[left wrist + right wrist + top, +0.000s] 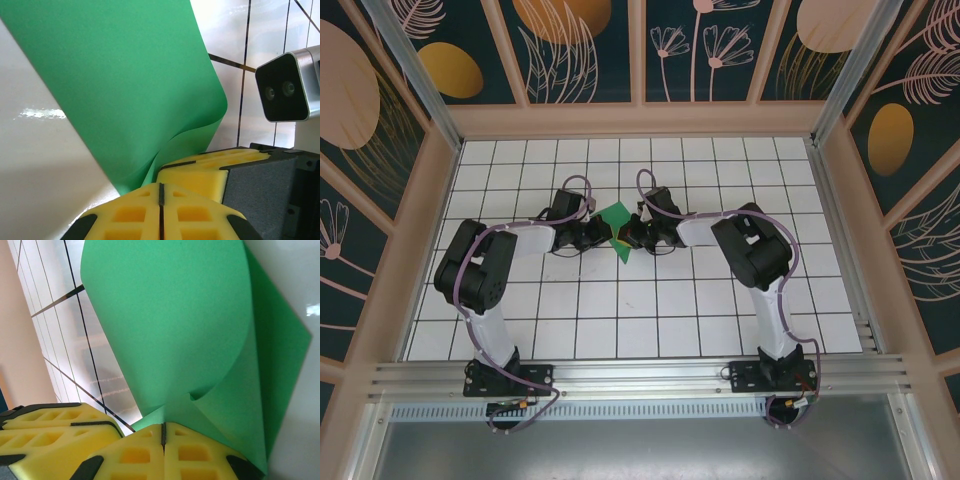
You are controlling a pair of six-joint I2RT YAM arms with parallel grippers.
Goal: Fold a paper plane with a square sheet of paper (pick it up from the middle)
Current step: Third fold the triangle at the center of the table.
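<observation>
closed left gripper (161, 190) just beside closed right gripper (163, 429)

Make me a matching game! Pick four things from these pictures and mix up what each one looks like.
Things:
1. square sheet of paper
2. table
3. left gripper
4. camera on the right wrist

Looks:
A. silver and black
B. white with dark grid lines
C. yellow, pinched shut on the paper
D. bright green and curled

Pairs: 1-D, 2-B, 3-C, 4-A
</observation>
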